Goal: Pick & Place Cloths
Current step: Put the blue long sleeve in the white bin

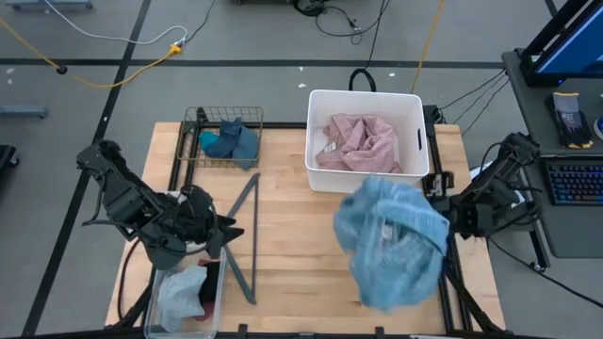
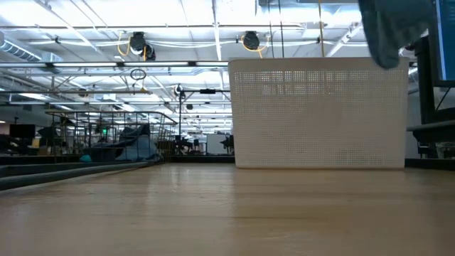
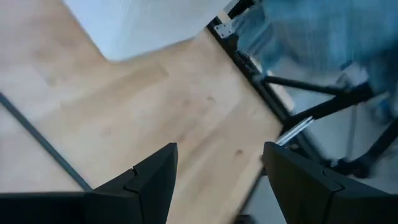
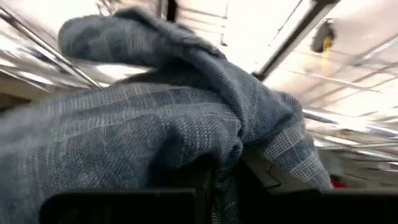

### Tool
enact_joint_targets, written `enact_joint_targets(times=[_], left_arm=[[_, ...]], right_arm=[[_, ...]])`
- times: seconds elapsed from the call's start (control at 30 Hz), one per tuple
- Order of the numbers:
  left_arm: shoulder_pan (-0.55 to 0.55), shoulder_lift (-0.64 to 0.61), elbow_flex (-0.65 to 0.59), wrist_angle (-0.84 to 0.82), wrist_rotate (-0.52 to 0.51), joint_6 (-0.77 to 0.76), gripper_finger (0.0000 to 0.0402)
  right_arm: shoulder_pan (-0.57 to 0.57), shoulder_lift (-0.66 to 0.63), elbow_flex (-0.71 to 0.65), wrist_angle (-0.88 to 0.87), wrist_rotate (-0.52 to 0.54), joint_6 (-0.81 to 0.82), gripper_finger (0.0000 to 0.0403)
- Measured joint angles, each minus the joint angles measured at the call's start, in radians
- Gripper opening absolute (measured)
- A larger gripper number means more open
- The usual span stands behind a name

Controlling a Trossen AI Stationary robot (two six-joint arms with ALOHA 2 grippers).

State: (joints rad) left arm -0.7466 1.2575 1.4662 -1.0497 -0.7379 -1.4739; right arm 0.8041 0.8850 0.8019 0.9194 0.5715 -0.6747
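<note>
Grey floor (image 1: 254,38) around the wooden tabletop (image 1: 292,245), crossed by dark tape lines and a yellow cable (image 1: 122,71). Right side: desk with keyboard (image 1: 573,179). Beyond, open hall with metal racks (image 2: 92,131), bright ceiling lights (image 2: 106,18).

One camera hangs above me and looks straight down on the whole table (image 1: 283,235), with the white bin (image 1: 366,141) at its far edge. A second sits at table-top height, facing level across the wood to that same bin (image 2: 320,114) and the room behind. My left wrist camera looks past my fingers (image 3: 143,180) at the boards near the bin. My right wrist camera is pressed close against the blue striped cloth (image 4: 155,137), which the overhead view also shows.
</note>
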Motion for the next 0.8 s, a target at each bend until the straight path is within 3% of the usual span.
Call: enact_joint_targets(times=[0.27, 0.47, 0.7, 0.8], left_arm=[[0.037, 0.026, 0.0, 0.0, -0.112, 0.319, 0.0244], [0.064, 0.047, 0.0, 0.003, -0.187, 0.446, 0.0244], [0.066, 0.028, 0.0, 0.004, -0.207, 0.477, 0.0244], [0.066, 0.029, 0.0, 0.004, -0.206, 0.485, 0.0244]], right_arm=[[0.0, 0.039, 0.244, -0.234, 0.205, -0.209, 0.0029], [-0.002, 0.062, 0.377, -0.282, 0.35, -0.42, 0.0029], [-0.088, 0.062, 0.472, -0.28, 0.341, -0.571, 0.0029], [-0.157, 0.061, 0.492, -0.28, 0.284, -0.584, 0.0029]])
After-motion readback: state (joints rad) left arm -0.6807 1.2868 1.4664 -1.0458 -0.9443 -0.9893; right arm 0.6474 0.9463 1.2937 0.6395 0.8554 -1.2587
